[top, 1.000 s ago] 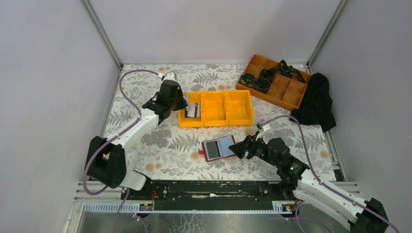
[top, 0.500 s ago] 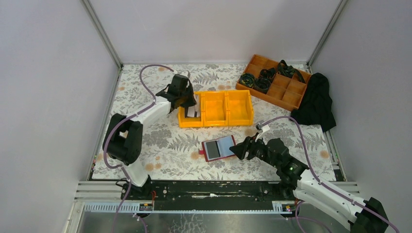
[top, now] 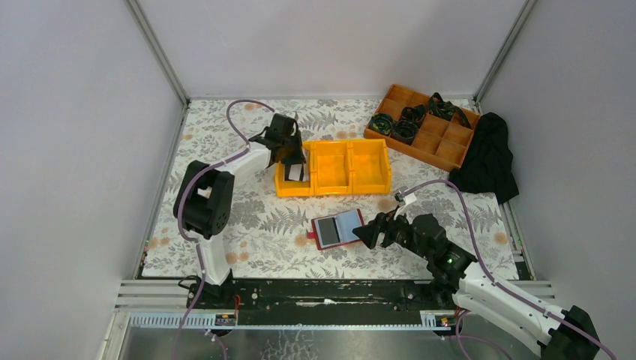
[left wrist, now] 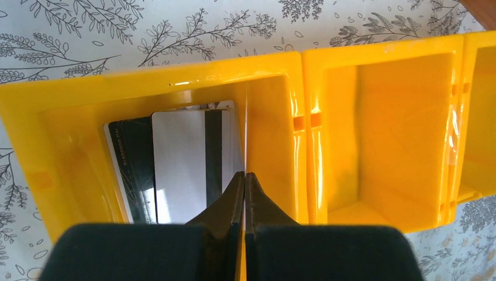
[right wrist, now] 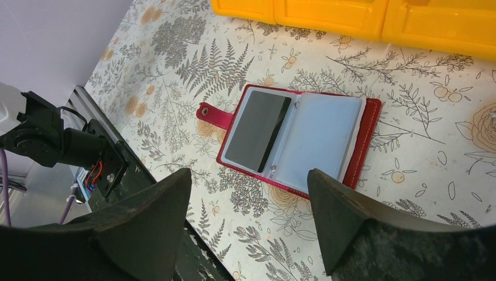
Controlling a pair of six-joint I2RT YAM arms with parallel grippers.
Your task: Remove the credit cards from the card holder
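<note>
A flat red folding card holder (top: 337, 229) is seen lying open on the leaf-printed tablecloth (top: 247, 217), in front of a yellow plastic three-compartment bin (top: 334, 187) and well apart from it. Its inside is blue-grey within a red border, and a red snap tab sticks out at its left edge. A dark grey card (right wrist: 257, 130) is held in its left pocket. The right pocket (right wrist: 324, 137) shows only pale blue-grey, and it cannot be told whether a card is inside.

At least three more credit cards are found in the bin's left compartment: a grey-white card with a black stripe (left wrist: 187, 158) laid over a black card (left wrist: 131, 164) and at least one other, so that only the black card's left strip is shown.

The left gripper (left wrist: 244, 187) is held over that compartment with its fingers pressed together. The lower ends of the cards are hidden behind it. A thin pale line is seen running up from the fingertips, and it cannot be made out whether this is a card gripped edge-on or the edge of the compartment wall.

The right gripper (right wrist: 248, 175) is held just beside the holder's right edge, its fingers (right wrist: 175, 193) spread wide, with nothing between them.

In the left wrist view the bin's right compartment is cut off. In the top view the cards in the bin are too small for detail.
</note>
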